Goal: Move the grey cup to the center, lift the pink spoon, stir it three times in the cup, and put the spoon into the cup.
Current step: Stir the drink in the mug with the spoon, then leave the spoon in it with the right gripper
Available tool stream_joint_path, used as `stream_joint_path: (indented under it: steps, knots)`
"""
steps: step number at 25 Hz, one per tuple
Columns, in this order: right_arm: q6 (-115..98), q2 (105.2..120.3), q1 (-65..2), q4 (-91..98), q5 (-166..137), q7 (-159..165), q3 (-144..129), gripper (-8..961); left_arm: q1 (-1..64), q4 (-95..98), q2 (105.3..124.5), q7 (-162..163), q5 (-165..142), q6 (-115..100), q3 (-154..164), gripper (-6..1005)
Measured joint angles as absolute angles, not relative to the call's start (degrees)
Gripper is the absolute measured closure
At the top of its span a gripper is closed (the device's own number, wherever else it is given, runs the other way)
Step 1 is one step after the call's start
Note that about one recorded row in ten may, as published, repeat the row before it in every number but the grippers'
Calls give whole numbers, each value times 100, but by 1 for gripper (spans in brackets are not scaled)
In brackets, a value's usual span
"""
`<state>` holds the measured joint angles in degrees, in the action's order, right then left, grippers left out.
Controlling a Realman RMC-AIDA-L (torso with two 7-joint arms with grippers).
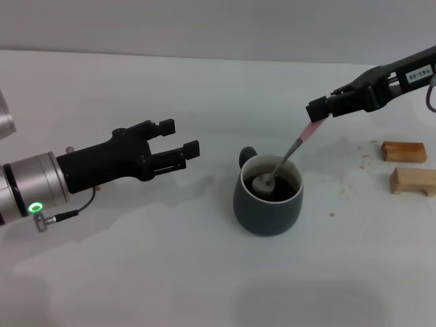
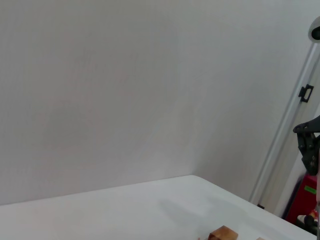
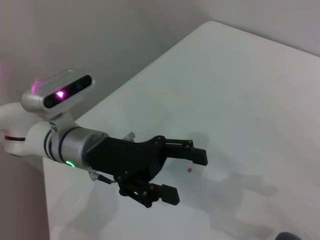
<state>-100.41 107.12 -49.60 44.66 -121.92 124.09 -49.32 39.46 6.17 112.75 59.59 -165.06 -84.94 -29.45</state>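
The head view alone shows the work itself. The cup, a rounded dark blue-grey mug with a pale inner rim and a small loop handle facing away toward the left, stands on the white table near the middle, holding dark brown liquid. The spoon leans in it, tilted: its grey metal bowl sits in the liquid against the left inner side, the thin neck rises up and to the right, and the pale pink handle ends in the right gripper. That gripper's black fingers are clamped on the handle's top end, above and to the right of the cup. Two wooden blocks lie near the table's right edge, one behind the other, well apart from the cup.

The left gripper hovers to the left of the cup, not touching it, its fingers apart with nothing between them.

The right wrist view shows that same left gripper from the opposite side, fingers spread above the table, but no spoon and only a sliver of the cup.

The left wrist view shows mostly blank wall, the table's far edge, and one block at the bottom.
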Motion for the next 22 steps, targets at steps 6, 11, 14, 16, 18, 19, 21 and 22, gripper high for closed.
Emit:
stream_joint_path:
  steps: [6, 11, 14, 16, 18, 19, 21, 22]
  knots:
    - [-9975, 10709, -4967, 4503, -12263, 12435, -4903, 851, 3968, 676, 11255, 5959, -16456, -8485, -2954, 172]
    - [-9905, 10706, -4967, 4470, -12304, 12436, -4922, 852, 3976, 677, 11239, 5959, -16436, -8449, -2953, 172]
    - [-9864, 10760, -4977, 4457, -12399, 12434, -4940, 852, 3981, 677, 11239, 5959, -16431, -8409, -2953, 172]
    - [-9812, 10785, -4996, 4423, -12436, 12431, -4981, 852, 3984, 677, 11239, 5959, -16431, -8400, -2953, 172]
    - [-9761, 10789, -5029, 4328, -12449, 12425, -5042, 851, 3988, 676, 11239, 5959, -16426, -8386, -2956, 172]
    - [-9727, 10789, -5051, 4267, -12474, 12420, -5063, 851, 3991, 676, 11237, 5959, -16423, -8372, -2967, 172]
    - [-9668, 10790, -5087, 4171, -12538, 12413, -5093, 851, 3996, 676, 11233, 5959, -16419, -8359, -2989, 172]
    - [-9641, 10792, -5102, 4132, -12564, 12411, -5109, 852, 4000, 677, 11232, 5959, -16419, -8352, -2995, 172]
